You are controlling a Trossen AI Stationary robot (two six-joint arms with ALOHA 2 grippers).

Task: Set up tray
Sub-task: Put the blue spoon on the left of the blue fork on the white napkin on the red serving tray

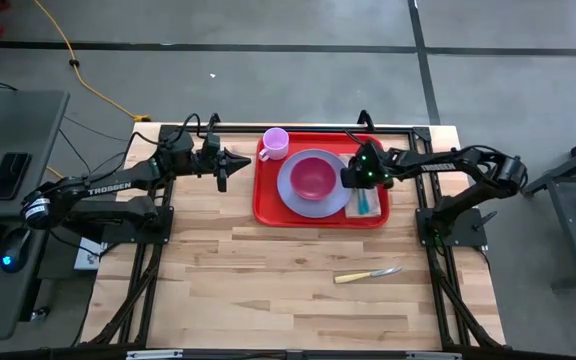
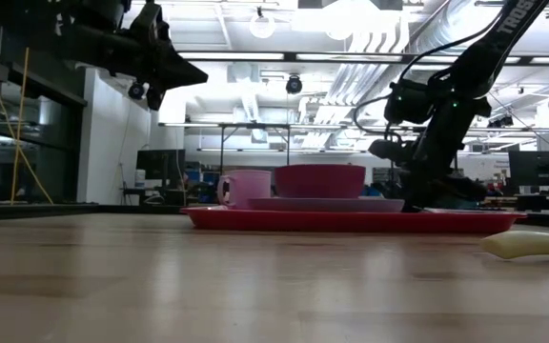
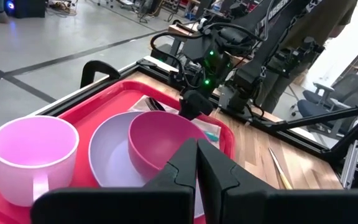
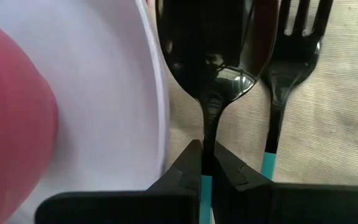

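Note:
The red tray [image 1: 266, 208] lies at the table's far middle. On it stand a pink cup [image 1: 275, 143] and a lavender plate [image 1: 293, 192] with a magenta bowl [image 1: 314, 177] on it. A tan napkin [image 4: 334, 137] lies at the tray's right end, and a black fork [image 4: 291, 56] rests on it. My right gripper [image 4: 207, 168] is over the napkin, shut on a black spoon [image 4: 210, 43]. Just left of the tray, my left gripper [image 3: 197, 158] hovers above the table, shut and empty. My right gripper pinches the spoon's thin handle [image 4: 208, 134] between its two fingers, a little behind the spoon's bowl. The fingers slant steeply down from the table's right side and point along the handle. The spoon lies parallel to the fork beside the plate's rim; whether it touches the napkin I cannot tell.
A knife [image 1: 368, 274] with a pale handle lies on the bare wood nearer the front, right of the middle. The dark frame rails [image 1: 148, 270] run along both sides of the table.

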